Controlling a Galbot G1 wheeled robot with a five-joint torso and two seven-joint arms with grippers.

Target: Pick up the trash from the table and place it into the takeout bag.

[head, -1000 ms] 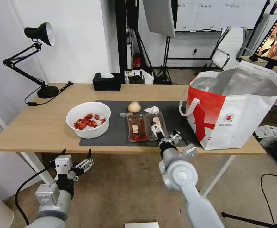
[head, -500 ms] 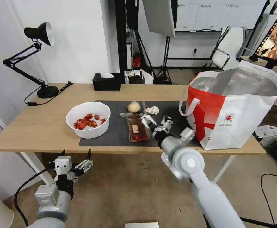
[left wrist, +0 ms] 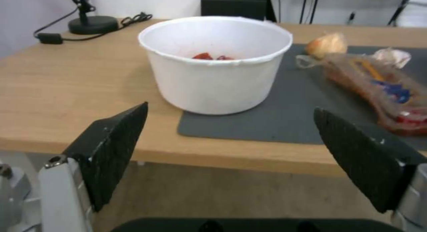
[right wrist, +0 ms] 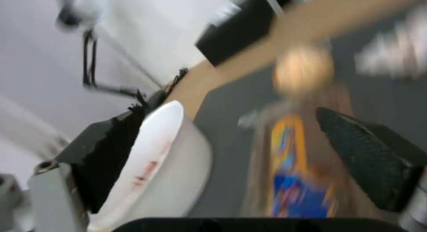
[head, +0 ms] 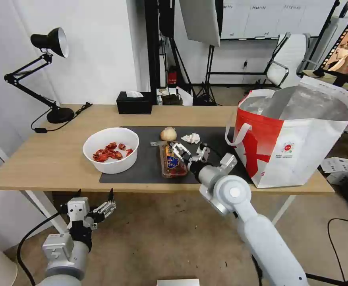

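1. Clear tray (head: 171, 161) lies closed on the mat (head: 150, 161), mid-table.
2. My right gripper (head: 190, 151) hovers over its right edge, jaws wide, holding nothing.
3. Takeout bag (head: 297, 147) stands at the table's right end.
4. Left gripper (head: 95, 194) open, empty, below the table (head: 51, 159) edge.

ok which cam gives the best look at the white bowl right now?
Left wrist view: the white bowl stands sharp between the open left gripper, wall and rim visible, few red shells. Head view looks down into the bowl, shells plain. Right wrist view has it blurred, beside the open right gripper.
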